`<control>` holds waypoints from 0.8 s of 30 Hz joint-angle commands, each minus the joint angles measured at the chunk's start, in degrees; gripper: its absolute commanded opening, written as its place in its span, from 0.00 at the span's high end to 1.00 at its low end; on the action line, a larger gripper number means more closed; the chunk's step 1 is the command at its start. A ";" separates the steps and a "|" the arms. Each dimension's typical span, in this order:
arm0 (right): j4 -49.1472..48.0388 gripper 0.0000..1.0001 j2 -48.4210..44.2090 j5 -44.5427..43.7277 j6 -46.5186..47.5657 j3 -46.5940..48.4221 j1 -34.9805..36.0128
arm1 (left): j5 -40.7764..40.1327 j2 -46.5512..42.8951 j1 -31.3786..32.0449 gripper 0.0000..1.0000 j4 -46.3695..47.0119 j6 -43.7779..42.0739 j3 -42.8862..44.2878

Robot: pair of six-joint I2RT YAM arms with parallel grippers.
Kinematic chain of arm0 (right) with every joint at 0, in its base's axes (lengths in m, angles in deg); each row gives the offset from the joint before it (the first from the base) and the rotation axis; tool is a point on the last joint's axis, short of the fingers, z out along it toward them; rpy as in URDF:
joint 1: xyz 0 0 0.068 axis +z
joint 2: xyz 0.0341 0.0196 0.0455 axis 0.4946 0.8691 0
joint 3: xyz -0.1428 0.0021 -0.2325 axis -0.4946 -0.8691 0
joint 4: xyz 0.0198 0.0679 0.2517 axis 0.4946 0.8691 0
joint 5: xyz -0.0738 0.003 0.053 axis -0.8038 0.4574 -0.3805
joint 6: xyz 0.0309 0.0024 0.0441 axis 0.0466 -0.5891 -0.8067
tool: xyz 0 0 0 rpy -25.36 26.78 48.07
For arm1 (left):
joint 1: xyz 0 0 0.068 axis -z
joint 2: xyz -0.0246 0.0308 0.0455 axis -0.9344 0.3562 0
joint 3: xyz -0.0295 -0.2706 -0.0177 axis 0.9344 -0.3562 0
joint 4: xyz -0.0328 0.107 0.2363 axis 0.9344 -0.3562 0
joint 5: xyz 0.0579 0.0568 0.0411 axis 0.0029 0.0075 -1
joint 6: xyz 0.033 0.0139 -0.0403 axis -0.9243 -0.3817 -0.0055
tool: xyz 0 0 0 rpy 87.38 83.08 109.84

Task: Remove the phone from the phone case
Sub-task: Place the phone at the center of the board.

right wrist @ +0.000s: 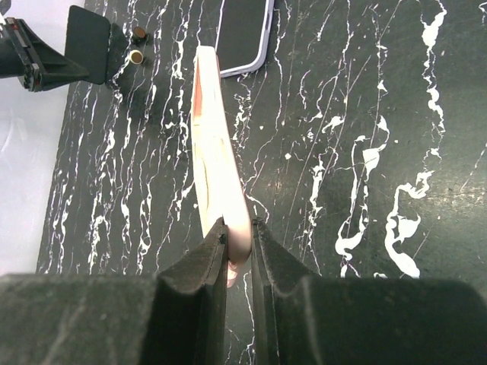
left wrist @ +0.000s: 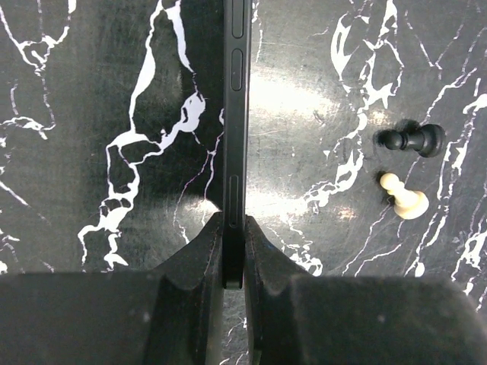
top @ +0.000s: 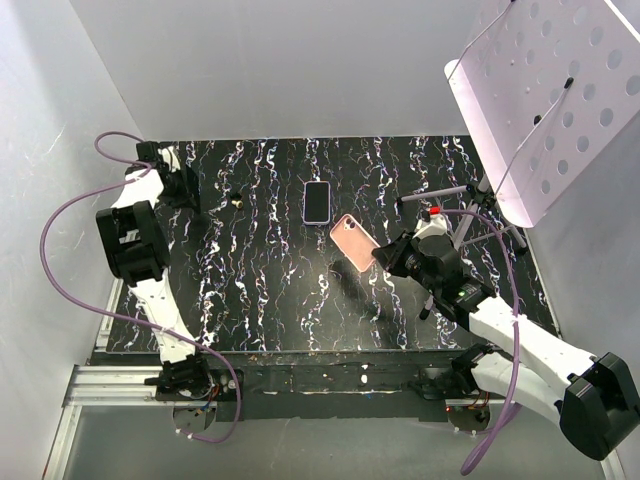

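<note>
My right gripper is shut on the lower end of an empty pink phone case and holds it tilted above the table. In the top view the case is at mid-table, at the tip of the right gripper. My left gripper is shut on a thin black phone, seen edge-on. It is at the far left of the table, well apart from the case. In the right wrist view the phone is a dark slab.
A second phone in a lavender case lies flat at the back middle. A black chess pawn and a white one lie near the left gripper. A perforated white panel on a stand overhangs the back right.
</note>
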 commanded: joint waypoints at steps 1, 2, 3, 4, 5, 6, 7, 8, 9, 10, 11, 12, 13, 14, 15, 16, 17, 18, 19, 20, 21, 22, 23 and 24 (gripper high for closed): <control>-4.44 0.99 -0.32 1.55 0.42 0.36 -0.43 | -11.44 1.22 -0.50 1.00 -10.32 0.24 2.84; -4.61 0.99 -0.24 1.20 0.07 0.36 -0.61 | -14.35 2.54 -0.59 1.00 -12.26 1.21 4.16; -4.88 0.99 -0.06 0.93 -0.20 0.27 -0.52 | -15.51 3.60 -0.50 1.00 -13.93 1.92 5.48; -5.14 0.99 0.03 1.10 -0.29 0.27 -0.61 | -16.22 4.48 -0.59 0.99 -14.91 2.01 6.27; -5.14 0.99 0.11 1.37 -0.29 0.53 -0.61 | -17.35 5.18 -0.50 0.97 -15.35 1.84 6.72; -5.14 0.99 0.03 1.63 -0.37 0.53 -0.61 | -18.84 5.27 -0.50 0.93 -15.27 1.49 6.55; -5.14 0.99 -0.06 1.81 -0.46 0.62 -0.61 | -19.73 5.28 -0.59 0.89 -14.75 0.96 6.20; -5.14 0.99 -0.15 1.90 -0.55 0.62 -0.61 | -19.74 5.10 -0.59 0.84 -14.05 0.61 5.58; -4.97 0.99 -0.41 1.81 -0.46 0.53 -0.70 | -19.39 4.84 -0.85 0.79 -13.43 0.69 4.97; -4.88 0.99 -0.76 1.63 -0.55 0.36 -0.70 | -17.82 5.01 -1.12 0.75 -12.90 1.13 4.53; -4.53 0.99 -1.11 1.46 -0.55 0.18 -0.70 | -16.50 5.10 -1.38 0.74 -12.64 1.40 4.52; -4.35 0.99 -1.55 1.28 -0.55 0.10 -0.78 | -15.18 5.10 -1.64 0.73 -12.46 1.48 4.52; -3.92 0.99 -1.99 1.11 -0.38 0.01 -0.70 | -14.82 5.19 -1.65 0.74 -11.93 1.49 4.17; -3.48 0.99 -2.52 0.76 -0.20 -0.08 -0.70 | -14.73 4.84 -1.65 0.76 -11.49 1.49 3.82; -3.30 0.99 -2.78 0.49 -0.11 -0.17 -0.70 | -14.47 4.49 -1.65 0.79 -10.97 1.57 3.47; -2.95 0.99 -3.05 0.23 -0.02 -0.17 -0.70 | -14.73 4.22 -1.65 0.80 -10.70 1.57 3.12; -2.86 0.99 -3.31 0.14 0.06 -0.17 -0.70 | -15.25 3.87 -1.65 0.80 -10.35 1.92 2.86; -2.77 0.99 -3.57 0.05 0.15 -0.17 -0.78 | -15.52 3.52 -1.65 0.73 -10.00 2.10 2.68; -2.86 0.99 -3.58 0.05 0.15 -0.26 -0.70 | -16.30 3.26 -1.73 0.66 -10.08 2.36 2.50; -2.95 0.99 -3.58 0.22 0.24 -0.08 -0.78 | -16.66 2.82 -1.65 0.58 -10.08 2.36 2.59; -3.21 0.99 -3.49 0.49 0.15 -0.08 -0.70 | -16.57 2.55 -1.65 0.54 -9.65 2.19 2.24; -3.38 0.99 -3.31 0.84 0.15 0.01 -0.70 | -16.57 2.20 -1.73 0.52 -9.21 1.84 1.98; -3.39 0.99 -3.05 1.10 0.06 0.01 -0.70 | -17.01 2.11 -1.65 0.47 -8.94 1.84 2.06; -3.47 0.99 -2.96 1.28 -0.02 0.01 -0.70 | -17.88 2.11 -1.73 0.43 -9.12 2.01 2.41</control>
